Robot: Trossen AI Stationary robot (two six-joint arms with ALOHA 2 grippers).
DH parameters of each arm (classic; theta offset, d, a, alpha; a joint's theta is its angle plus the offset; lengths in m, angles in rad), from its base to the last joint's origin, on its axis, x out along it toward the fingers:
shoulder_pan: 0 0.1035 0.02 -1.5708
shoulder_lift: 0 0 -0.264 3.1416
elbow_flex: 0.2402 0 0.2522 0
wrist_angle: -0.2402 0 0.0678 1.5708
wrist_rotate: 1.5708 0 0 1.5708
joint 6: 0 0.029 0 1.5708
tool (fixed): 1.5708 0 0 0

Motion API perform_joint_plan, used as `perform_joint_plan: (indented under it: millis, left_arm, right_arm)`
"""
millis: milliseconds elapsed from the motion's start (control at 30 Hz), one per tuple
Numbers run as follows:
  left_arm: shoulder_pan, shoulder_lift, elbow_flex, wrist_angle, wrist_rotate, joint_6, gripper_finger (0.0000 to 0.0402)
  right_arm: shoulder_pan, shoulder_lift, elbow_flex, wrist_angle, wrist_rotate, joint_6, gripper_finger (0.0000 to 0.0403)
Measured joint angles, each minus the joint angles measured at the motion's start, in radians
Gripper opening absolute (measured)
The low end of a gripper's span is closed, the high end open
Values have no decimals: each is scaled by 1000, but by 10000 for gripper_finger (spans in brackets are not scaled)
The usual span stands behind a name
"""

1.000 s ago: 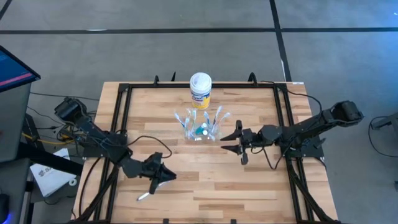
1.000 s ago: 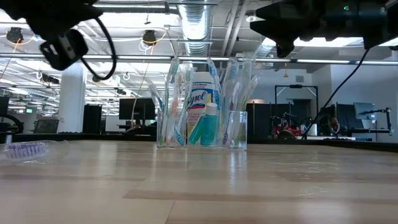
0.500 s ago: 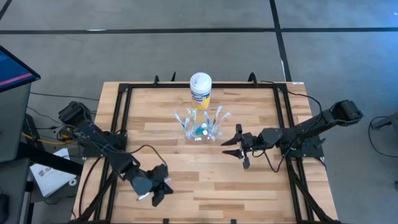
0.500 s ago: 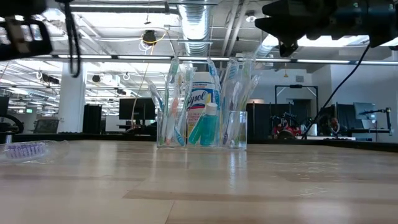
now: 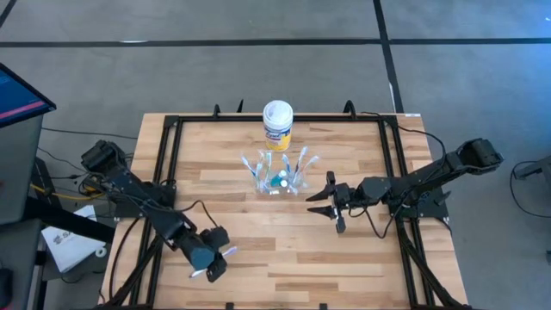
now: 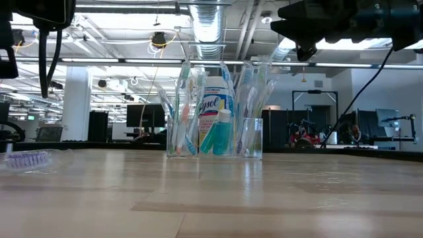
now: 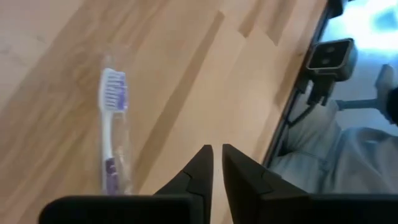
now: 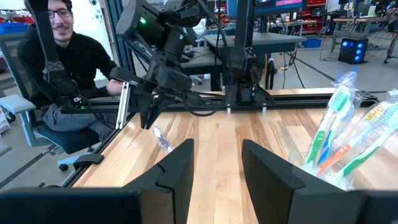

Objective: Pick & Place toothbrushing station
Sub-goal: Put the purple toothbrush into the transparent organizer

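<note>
- Nearest to you, at the table's near left corner, a loose white toothbrush with purple bristles and a purple grip, in a clear wrapper (image 7: 112, 134), lies flat on the pale butcher-block table (image 5: 258, 250). It lies well apart from the rest of the set, so I judge it the piece left to fetch.
- Your left gripper (image 5: 213, 263) hangs just over that brush. In the left wrist view its fingers (image 7: 200, 167) stand nearly together with only a slit between, and nothing is in them; the brush lies beside the tips, not between. You would need to spread them before closing on the handle.
- Further in, your right gripper (image 5: 323, 204) waits over the table just to the right of the cup, fingers (image 8: 177, 168) parted to a middling gap and holding nothing.
- At mid-table stands the small see-through plastic cup (image 6: 215, 137), with white, blue and pink toothbrushes (image 6: 187, 109) fanned upright in it and a teal-blue tube (image 6: 217, 132) leaning among them; they stand heads up, with the handles down in the cup.
- Behind it, near the far edge, stands the tall yellow canister with a white lid (image 5: 277, 126), no part of the set.
</note>
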Motion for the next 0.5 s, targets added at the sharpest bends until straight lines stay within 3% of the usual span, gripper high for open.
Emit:
perform_joint_plan:
  millis: [500]
  left_arm:
    - [22, 39, 0, -65, -19, 4, 112]
  right_arm:
    - [0, 0, 0, 0, 0, 0, 123]
